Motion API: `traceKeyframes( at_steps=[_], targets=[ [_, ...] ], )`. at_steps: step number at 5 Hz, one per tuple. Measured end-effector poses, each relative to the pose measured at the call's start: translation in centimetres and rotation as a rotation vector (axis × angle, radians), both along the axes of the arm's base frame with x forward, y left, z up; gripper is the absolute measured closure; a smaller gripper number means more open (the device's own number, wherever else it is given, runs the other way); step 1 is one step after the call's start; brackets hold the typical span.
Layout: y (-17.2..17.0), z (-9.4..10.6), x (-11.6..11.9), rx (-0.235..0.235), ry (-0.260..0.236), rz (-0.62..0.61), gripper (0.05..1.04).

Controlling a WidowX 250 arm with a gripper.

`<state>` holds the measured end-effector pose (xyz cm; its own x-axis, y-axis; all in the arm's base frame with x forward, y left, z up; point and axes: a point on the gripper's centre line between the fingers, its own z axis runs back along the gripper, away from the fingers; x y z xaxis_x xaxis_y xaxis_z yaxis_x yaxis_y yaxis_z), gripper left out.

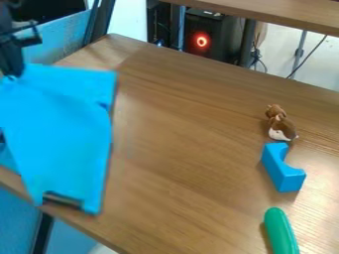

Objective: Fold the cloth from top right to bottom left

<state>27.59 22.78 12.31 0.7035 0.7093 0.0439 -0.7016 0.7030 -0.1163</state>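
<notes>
1. Gripper point(13, 73) upper left, partly cut off; lower end unclear at the cloth, can't tell if spread or pinching
2. Blue cloth point(66, 129) on table point(179, 134), left side, cropped by left edge
3. Right, well apart: brown-white toy animal point(281, 125), blue block point(283, 171), green toy point(281, 232)

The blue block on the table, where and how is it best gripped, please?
Probably from above, across the middle of the blue block, between the curved notch and the straight side opposite, since the cutout makes it narrowest there.
</notes>
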Motion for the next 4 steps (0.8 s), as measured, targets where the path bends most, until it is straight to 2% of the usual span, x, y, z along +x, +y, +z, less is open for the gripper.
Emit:
traceKeyframes(
  at_steps=[1,2,3,4],
  targets=[
    [1.8,-0.9,-1.8,0.037,0.077,0.102,0.991],
    [2.4,-2.4,-3.7,0.120,0.192,0.163,0.823],
    [1.7,-2.8,-3.1,0.191,0.233,0.121,0.542],
    [1.3,-2.6,-2.3,0.245,0.247,0.057,0.237]
  ],
)
